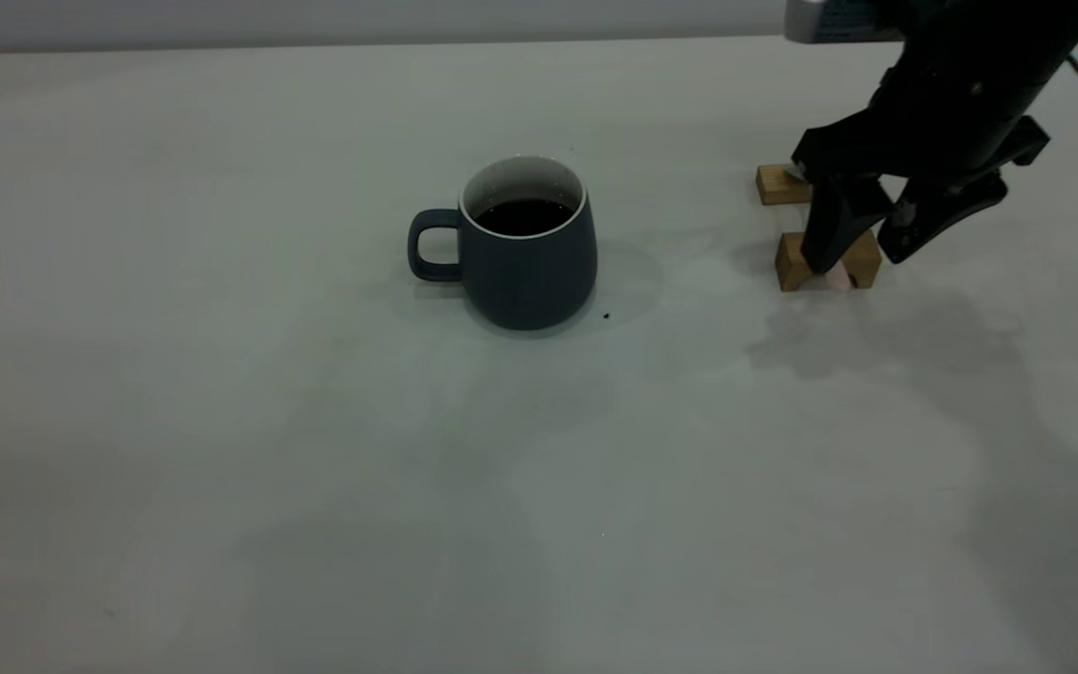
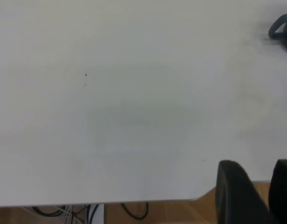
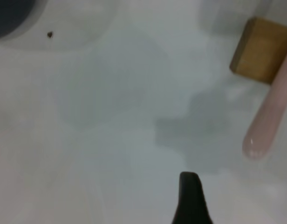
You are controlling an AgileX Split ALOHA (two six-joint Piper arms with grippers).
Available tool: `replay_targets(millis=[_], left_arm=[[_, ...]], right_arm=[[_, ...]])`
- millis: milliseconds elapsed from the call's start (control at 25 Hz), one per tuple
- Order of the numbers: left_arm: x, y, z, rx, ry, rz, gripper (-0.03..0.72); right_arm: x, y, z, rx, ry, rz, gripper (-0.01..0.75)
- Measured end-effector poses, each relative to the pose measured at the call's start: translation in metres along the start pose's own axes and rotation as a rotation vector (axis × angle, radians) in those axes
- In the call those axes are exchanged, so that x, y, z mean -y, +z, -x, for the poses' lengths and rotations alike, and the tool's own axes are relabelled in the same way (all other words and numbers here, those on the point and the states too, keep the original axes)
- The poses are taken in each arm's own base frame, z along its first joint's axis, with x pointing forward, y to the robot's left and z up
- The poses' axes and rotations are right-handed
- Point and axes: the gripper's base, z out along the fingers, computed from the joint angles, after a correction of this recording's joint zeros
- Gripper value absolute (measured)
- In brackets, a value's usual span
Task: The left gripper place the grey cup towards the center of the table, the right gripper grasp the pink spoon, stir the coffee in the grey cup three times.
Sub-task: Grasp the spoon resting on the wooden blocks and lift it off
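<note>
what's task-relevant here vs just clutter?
Job:
- grey cup with coffee, mid-table
- pink spoon, lying on the wooden blocks
- right gripper, open, down over the spoon
- left gripper, back at the table edge

Lying about:
- two wooden blocks
- dark speck beside the cup

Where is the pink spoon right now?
In the exterior view, the pink spoon lies at the table's right side across two small wooden blocks, right of the grey cup; the right hand stands open over it.
</note>
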Motion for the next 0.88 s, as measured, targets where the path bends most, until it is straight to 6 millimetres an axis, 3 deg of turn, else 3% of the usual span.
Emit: replay_targets(millis=[280, 600, 720, 880], left_arm=[[0.000, 0.000, 0.000, 0.000, 0.000, 0.000, 0.247], [0.000, 0.000, 0.000, 0.000, 0.000, 0.000, 0.247], [0.000, 0.000, 0.000, 0.000, 0.000, 0.000, 0.247], [0.000, 0.000, 0.000, 0.000, 0.000, 0.000, 0.247]], right_arm=[[0.007, 0.023, 0.010, -0.015, -0.025, -0.015, 0.592], [0.014, 0.042, 0.007, -0.042, -0.032, -0.050, 0.575], [0.016, 0.042, 0.007, -0.042, -0.043, -0.058, 0.489], [0.016, 0.038, 0.016, -0.013, -0.046, -0.062, 0.241]])
